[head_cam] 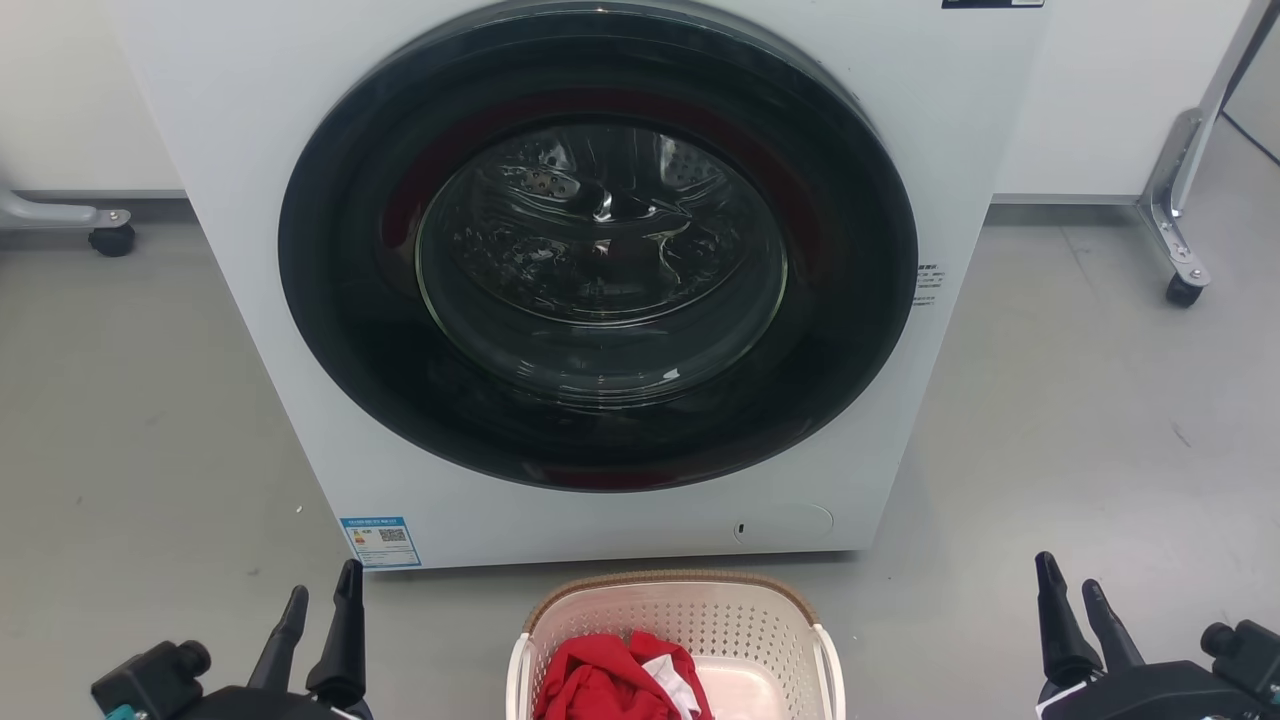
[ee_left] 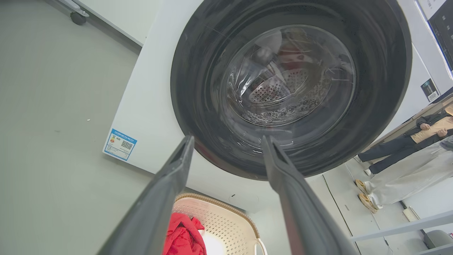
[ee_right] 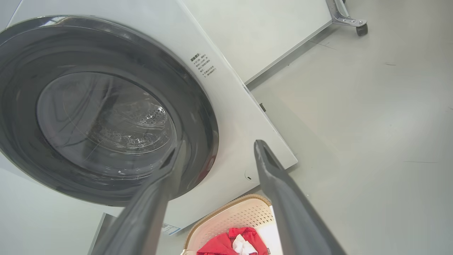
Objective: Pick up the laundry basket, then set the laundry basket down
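Two grippers are seen low in the head view, one on each side of the laundry basket (head_cam: pixel 690 620), both well apart from it. Left gripper (head_cam: pixel 322 592) sits at the lower left, right gripper (head_cam: pixel 1068 582) at the lower right; fingers point up toward the washing machine (head_cam: pixel 620 300). On both, the fingers are spread with a gap between them and nothing is gripped; the same spread is seen in each wrist view.

Basket is placed on the grey floor (head_cam: pixel 130 430), at the near centre, just in front of the washer's lower front panel. Cream perforated walls and a brown woven-look rim at the far side are visible; white handles show at the left and right edges. Red clothing (head_cam: pixel 610 680) is piled in the left part of the basket, with a bit of white fabric (head_cam: pixel 670 672) on it; bare glossy bottom is seen to the right.

Washer door is closed, dark ring around glass, drum visible behind. Blue label (head_cam: pixel 381 541) is stuck at the lower left corner of the front panel.

Two people's legs (ee_left: pixel 396 166) are seen at the right edge of the left wrist view. Castered frame legs (head_cam: pixel 1180 220) stand at the far right and far left.
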Tool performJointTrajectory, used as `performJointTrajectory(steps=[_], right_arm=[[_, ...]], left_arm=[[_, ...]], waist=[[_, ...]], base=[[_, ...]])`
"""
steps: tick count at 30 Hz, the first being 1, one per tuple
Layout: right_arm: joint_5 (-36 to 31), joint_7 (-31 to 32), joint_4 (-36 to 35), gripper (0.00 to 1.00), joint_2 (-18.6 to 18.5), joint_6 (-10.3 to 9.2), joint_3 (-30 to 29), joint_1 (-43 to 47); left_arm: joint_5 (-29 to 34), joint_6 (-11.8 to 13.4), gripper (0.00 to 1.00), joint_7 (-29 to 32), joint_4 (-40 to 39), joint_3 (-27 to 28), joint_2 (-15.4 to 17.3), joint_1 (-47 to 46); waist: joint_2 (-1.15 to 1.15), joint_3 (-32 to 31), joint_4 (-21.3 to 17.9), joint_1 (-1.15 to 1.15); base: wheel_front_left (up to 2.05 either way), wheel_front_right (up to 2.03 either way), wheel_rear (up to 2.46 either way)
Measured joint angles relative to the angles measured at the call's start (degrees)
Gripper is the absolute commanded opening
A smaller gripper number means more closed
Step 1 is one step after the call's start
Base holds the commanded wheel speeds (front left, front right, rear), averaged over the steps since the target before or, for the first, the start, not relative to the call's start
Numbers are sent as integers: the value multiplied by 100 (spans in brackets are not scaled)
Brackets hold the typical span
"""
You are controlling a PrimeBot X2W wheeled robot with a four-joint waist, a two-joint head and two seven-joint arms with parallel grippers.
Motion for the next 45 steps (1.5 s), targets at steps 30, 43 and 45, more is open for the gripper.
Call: performJointTrajectory(steps=[30,43,45], right_arm=[[-2327,-579,450,100,-327,-458,748,-115],[-2973,-767,665,100,-428,-597,938,-125],[-2973,-767,682,100,-428,-597,937,-127]], left_arm=[[2472,583,100,-557,200,-648,192,-1],[3140,753,100,-725,444,-786,233,-16],[3139,753,100,-724,469,-781,223,-16]], waist=[[0,-34,16,0],[0,-60,11,0],[0,-60,10,0]], base=[[0,0,0],[0,0,0],[0,0,0]])
